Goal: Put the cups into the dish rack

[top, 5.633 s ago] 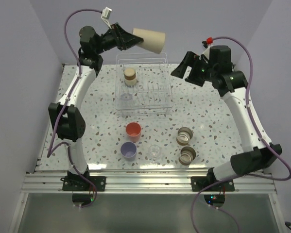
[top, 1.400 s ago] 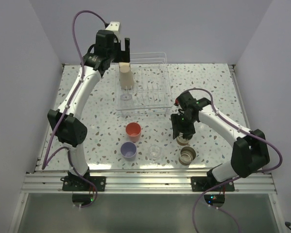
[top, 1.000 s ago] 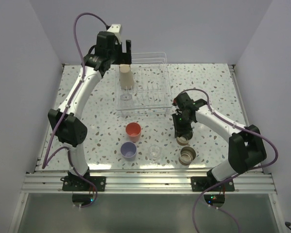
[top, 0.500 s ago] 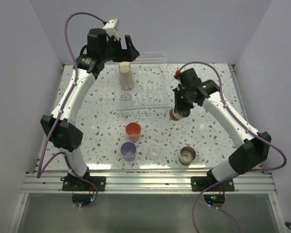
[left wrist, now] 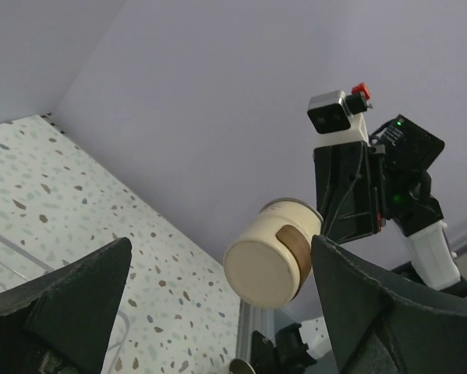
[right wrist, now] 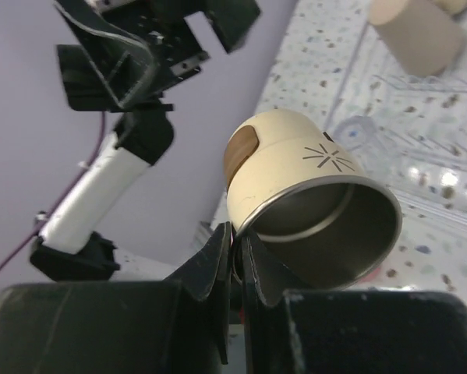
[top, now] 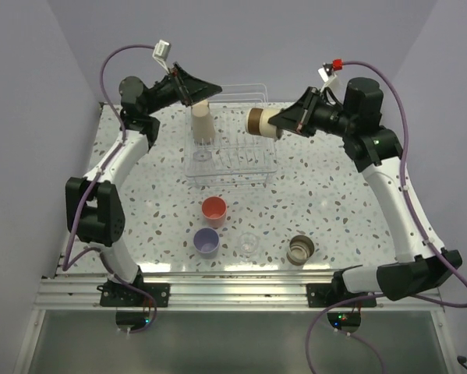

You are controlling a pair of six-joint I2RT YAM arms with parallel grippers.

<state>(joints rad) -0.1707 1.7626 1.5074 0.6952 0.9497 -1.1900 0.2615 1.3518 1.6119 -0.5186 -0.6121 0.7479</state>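
My right gripper (top: 283,122) is shut on the rim of a short tan brown-rimmed cup (top: 260,122). It holds the cup on its side in the air over the far right corner of the dish rack (top: 233,181). The right wrist view shows the jaws (right wrist: 237,243) pinching the cup's (right wrist: 295,175) metal rim. My left gripper (top: 196,87) hangs open above the rack's far left, with the held cup (left wrist: 272,253) in sight between its fingers. A beige cup (top: 203,123) stands upside down in the rack beside a clear glass (top: 203,156).
On the speckled table in front of the rack stand a coral-red cup (top: 214,209), a lavender cup (top: 206,241), a clear glass (top: 249,244) and another tan cup (top: 301,249). Walls close in the left, right and back.
My right gripper closed on the tan cup, lifted it off the table and carried it up beside the rack. My left gripper moved closer over the beige cup, opening fully.
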